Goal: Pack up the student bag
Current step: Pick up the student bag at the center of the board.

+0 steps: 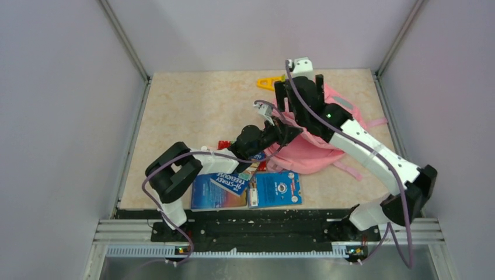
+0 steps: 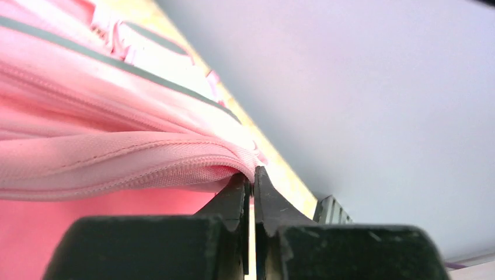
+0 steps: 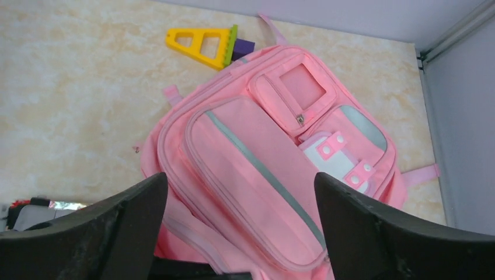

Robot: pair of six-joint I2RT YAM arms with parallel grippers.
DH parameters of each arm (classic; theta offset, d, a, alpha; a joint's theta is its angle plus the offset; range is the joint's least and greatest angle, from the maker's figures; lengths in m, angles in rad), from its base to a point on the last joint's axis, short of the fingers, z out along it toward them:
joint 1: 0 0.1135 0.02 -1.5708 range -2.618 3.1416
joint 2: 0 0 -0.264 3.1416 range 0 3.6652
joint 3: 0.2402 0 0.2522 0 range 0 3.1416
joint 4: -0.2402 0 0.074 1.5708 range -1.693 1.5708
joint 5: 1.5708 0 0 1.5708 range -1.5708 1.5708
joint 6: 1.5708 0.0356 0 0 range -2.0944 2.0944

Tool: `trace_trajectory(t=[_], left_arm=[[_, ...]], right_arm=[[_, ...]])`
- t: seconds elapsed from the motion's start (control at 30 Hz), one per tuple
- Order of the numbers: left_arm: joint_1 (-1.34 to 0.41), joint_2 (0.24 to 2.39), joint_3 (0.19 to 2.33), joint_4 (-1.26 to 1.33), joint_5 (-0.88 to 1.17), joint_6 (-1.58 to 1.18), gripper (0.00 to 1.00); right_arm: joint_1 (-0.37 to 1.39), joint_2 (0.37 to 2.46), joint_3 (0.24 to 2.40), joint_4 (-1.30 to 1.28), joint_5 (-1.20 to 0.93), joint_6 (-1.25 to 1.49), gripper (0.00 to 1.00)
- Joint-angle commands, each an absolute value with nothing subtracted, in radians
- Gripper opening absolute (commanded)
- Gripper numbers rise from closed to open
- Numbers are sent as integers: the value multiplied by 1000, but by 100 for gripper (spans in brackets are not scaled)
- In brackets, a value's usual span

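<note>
The student bag (image 1: 309, 153) is lying flat, front pockets up, toward the far right corner of the surface (image 1: 192, 111), with one strap trailing to the right edge. The left gripper (image 2: 252, 177) is pinching the zip seam on the bag's left side, its jaws pressed almost together on a thin lip of fabric right at their tips. The right gripper (image 3: 239, 182) is hovering above the front pockets, jaws spread wide and holding nothing.

The main risk, as I judge it, is sitting in that shallow pinch. Only the tips are biting, so a pull may be slipping off the seam, or dragging the whole soft bag instead of opening it. Nothing is pinning the bag down, so it could be sliding toward the yellow toy (image 3: 201, 45) at the far edge or bunching against the right edge. The two arms are also crowding each other over the bag's left side, so a descent by the right one is risking a knock.

Open room is lying toward the far left corner. The near edge is taken up by a blue book (image 1: 219, 188) and a blue card pack (image 1: 274, 188).
</note>
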State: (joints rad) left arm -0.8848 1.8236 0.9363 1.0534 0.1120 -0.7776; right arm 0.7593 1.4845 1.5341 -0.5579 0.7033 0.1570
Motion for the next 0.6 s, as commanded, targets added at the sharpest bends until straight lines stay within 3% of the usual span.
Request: trace_trajectory(t=[0.0, 0.2, 0.4, 0.57], left_arm=[[-863, 1665, 928, 844, 116, -719, 0], [-810, 1530, 918, 650, 211, -695, 0], [-740, 1458, 935, 556, 301, -681, 0], [-701, 1439, 982, 463, 377, -653, 0]], right_arm=[[761, 1306, 1435, -502, 724, 206, 98], [757, 1081, 1125, -392, 660, 214, 99], [774, 886, 790, -32, 388, 94, 99], [851, 905, 696, 168, 407, -61, 99]])
